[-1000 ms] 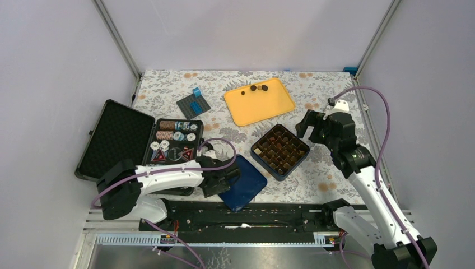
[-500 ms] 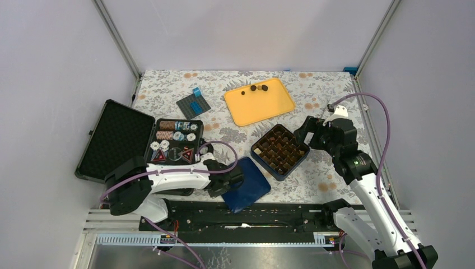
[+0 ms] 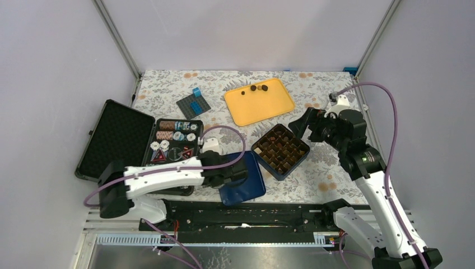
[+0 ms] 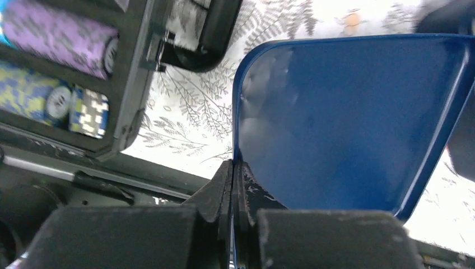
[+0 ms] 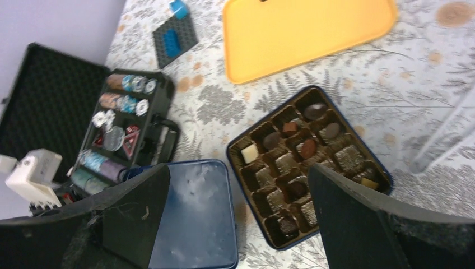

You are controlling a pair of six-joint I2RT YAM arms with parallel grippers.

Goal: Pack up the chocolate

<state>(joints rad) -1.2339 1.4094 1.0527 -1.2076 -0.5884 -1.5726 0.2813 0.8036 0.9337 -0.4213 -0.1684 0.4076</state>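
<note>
Fingers (image 4: 221, 188) of left gripper (image 4: 233, 168) clamped on blue lid (image 4: 347, 123) rim; right gripper (image 5: 238, 174) wide open, empty, 2 o'clock from chocolate box (image 3: 295, 164).

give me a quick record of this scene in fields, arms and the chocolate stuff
left fingers: shut on the rim of the blue lid
right fingers: open, holding nothing, near the chocolate box
chocolate box: uncovered, some compartments filled, others empty
loose chocolates: a few at the far edge of the yellow tray
also on table: open poker chip case, left of the lid
</note>
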